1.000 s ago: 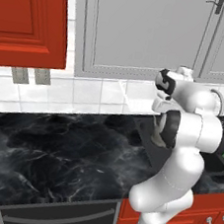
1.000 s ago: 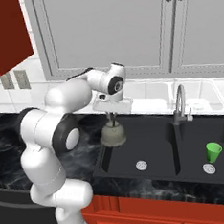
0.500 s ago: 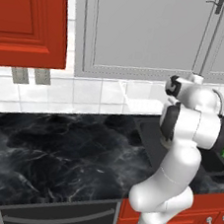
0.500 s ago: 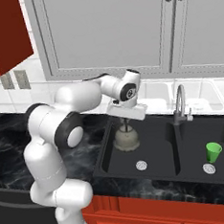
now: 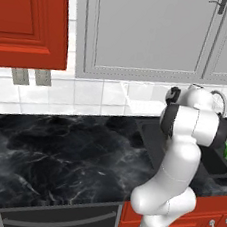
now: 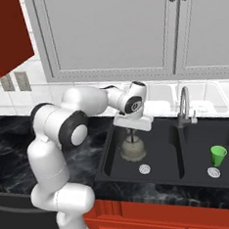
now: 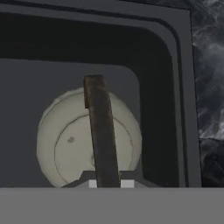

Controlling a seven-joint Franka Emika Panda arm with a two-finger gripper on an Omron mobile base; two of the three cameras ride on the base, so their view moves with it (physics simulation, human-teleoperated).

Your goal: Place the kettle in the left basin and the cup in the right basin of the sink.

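Base cams behind arm, L/R, both share sink (image 6: pixel 173 145); hand cam close, looks down.

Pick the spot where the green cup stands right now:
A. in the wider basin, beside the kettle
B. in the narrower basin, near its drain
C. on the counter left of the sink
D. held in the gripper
B: in the right base view the cup stands upright in the narrower basin, close to its drain, while the kettle is in the wider basin.
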